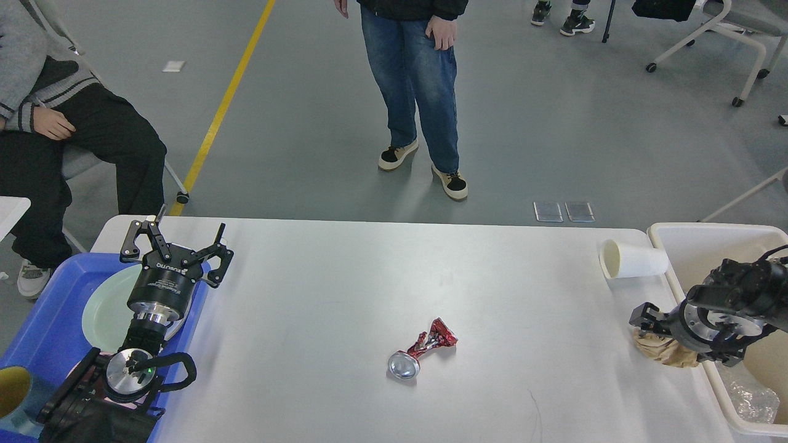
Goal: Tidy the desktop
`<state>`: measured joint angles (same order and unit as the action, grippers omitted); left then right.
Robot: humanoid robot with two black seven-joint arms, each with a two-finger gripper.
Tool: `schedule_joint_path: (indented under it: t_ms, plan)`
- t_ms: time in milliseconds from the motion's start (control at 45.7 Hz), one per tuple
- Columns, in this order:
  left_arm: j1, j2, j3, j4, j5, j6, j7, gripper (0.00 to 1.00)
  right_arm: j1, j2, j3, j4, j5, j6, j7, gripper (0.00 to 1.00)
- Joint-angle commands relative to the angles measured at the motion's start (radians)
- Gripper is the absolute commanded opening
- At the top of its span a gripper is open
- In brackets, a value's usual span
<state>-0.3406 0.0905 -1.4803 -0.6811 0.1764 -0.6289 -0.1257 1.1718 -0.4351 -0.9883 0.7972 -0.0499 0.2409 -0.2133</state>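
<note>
Desktop [345,277] spans the middle of the view, partly tidied by our judgement. Left on it: a crushed red can [422,355] near centre and a tipped white paper cup [633,259] at the right edge. Our right gripper [647,321] sits against crumpled brown paper [663,352] beside the cream bin [708,232]; we cannot tell its jaw state. Left gripper [176,246] hangs released, empty, over the blue tray [43,314], which holds a pale plate [104,311].

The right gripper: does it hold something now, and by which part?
The right gripper touches a crumpled brown paper wad at its top, but a closed grip cannot be confirmed. The left gripper is open and empty.
</note>
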Motion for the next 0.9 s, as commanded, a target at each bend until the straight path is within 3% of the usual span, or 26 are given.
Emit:
schedule_joint_path:
  t_ms: [0, 328, 394, 416, 460, 657, 875]
  plan:
    - [0.000, 0.000, 0.000, 0.000, 0.000, 0.000, 0.000, 0.96, -0.014, 0.015, 0.030, 0.000, 0.002, -0.017, 0.000, 1.00]
    - [0.000, 0.000, 0.000, 0.000, 0.000, 0.000, 0.000, 0.96, -0.050, 0.038, 0.043, 0.000, 0.002, -0.146, 0.000, 0.98]
    - [0.000, 0.000, 0.000, 0.000, 0.000, 0.000, 0.000, 0.96, -0.055, 0.039, 0.043, 0.002, 0.002, -0.150, 0.000, 0.84]
    - [0.000, 0.000, 0.000, 0.000, 0.000, 0.000, 0.000, 0.96, -0.055, 0.039, 0.043, 0.002, 0.002, -0.150, 0.000, 0.71]
    - [0.000, 0.000, 0.000, 0.000, 0.000, 0.000, 0.000, 0.96, -0.055, 0.041, 0.045, 0.005, 0.004, -0.150, -0.001, 0.57]
    - [0.000, 0.000, 0.000, 0.000, 0.000, 0.000, 0.000, 0.96, -0.055, 0.044, 0.045, 0.013, 0.007, -0.152, -0.003, 0.00]
    - [0.000, 0.000, 0.000, 0.000, 0.000, 0.000, 0.000, 0.96, -0.055, 0.041, 0.045, 0.014, 0.007, -0.150, -0.009, 0.00]
